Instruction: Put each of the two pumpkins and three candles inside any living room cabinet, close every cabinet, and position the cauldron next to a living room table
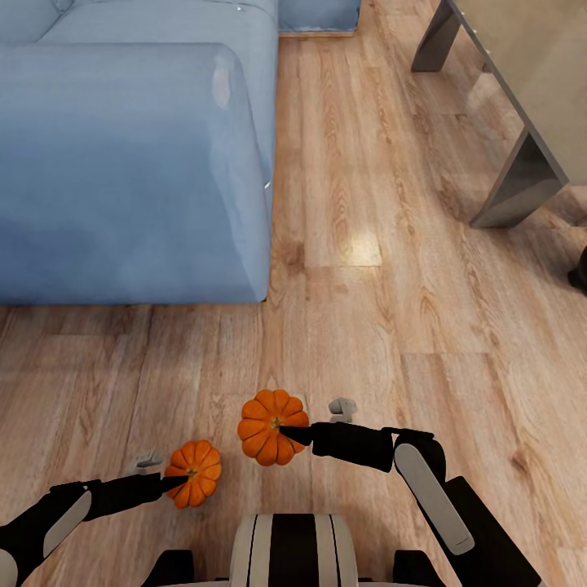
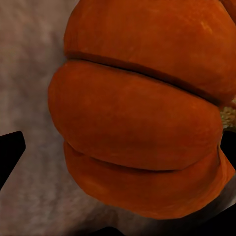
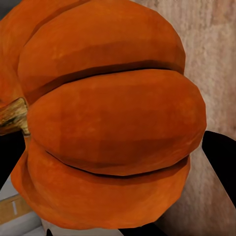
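Each gripper, left (image 1: 173,483) and right (image 1: 287,433), clamps a ribbed orange pumpkin (image 1: 195,473) (image 1: 273,426); carry both level to the cabinet.

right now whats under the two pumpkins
Wooden floor shows around and beneath both. The left pumpkin sits in the left gripper, the right pumpkin in the right gripper. The patches straight below them are covered.

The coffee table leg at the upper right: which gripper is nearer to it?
Right. The right gripper, holding a pumpkin, sits nearer the table leg; the left gripper, with its pumpkin, is farther away.
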You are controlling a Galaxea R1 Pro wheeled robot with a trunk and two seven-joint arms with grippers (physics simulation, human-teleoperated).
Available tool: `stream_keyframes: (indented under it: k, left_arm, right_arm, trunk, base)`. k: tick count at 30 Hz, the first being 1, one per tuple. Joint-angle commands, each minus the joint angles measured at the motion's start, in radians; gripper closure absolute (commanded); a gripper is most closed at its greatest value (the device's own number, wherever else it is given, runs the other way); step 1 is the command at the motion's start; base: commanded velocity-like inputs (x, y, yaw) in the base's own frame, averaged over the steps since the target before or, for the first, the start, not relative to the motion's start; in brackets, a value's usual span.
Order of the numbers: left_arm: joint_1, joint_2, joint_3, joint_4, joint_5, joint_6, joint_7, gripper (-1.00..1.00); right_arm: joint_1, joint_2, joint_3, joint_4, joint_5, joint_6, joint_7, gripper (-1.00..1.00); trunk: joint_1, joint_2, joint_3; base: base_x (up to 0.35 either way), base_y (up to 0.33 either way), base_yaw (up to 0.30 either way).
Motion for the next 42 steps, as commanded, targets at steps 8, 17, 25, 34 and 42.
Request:
stream_keyframes:
  k: [8,17,25,34,42]
  left_arm:
    - [0.0,0.0,0.001,0.001,-0.004,-0.001,0.011,-1.0]
    - [0.0,0.001,0.001,0.001,-0.004,-0.002,0.009,-1.0]
    - [0.0,0.002,0.001,0.001,-0.004,-0.005,0.008,1.0]
    - [0.0,0.003,0.001,0.001,-0.004,-0.004,0.005,1.0]
    - [0.0,0.003,0.002,0.001,-0.003,-0.004,0.005,1.0]
  right_arm:
    - [0.0,-0.001,0.0,0.0,0.005,0.002,0.006,1.0]
    - [0.0,-0.001,0.0,0.0,0.005,0.002,0.006,1.0]
    - [0.0,-0.001,0.0,0.0,0.005,0.002,0.006,1.0]
    - [0.0,-0.001,0.0,0.0,0.005,0.002,0.006,1.0]
    - [0.0,-0.001,-0.001,0.0,0.005,0.002,0.007,1.0]
  trunk:
    - [0.0,0.0,-0.001]
    - [0.0,0.0,-0.001]
    - [0.0,0.0,-0.001]
    - [0.0,0.0,-0.001]
    - [0.0,0.0,-0.001]
  base:
    - [0.0,-0.044,0.0]
    - [0.0,-0.004,0.0]
    - [0.0,0.0,0.0]
    - [0.0,0.0,0.0]
    - [0.0,0.0,0.0]
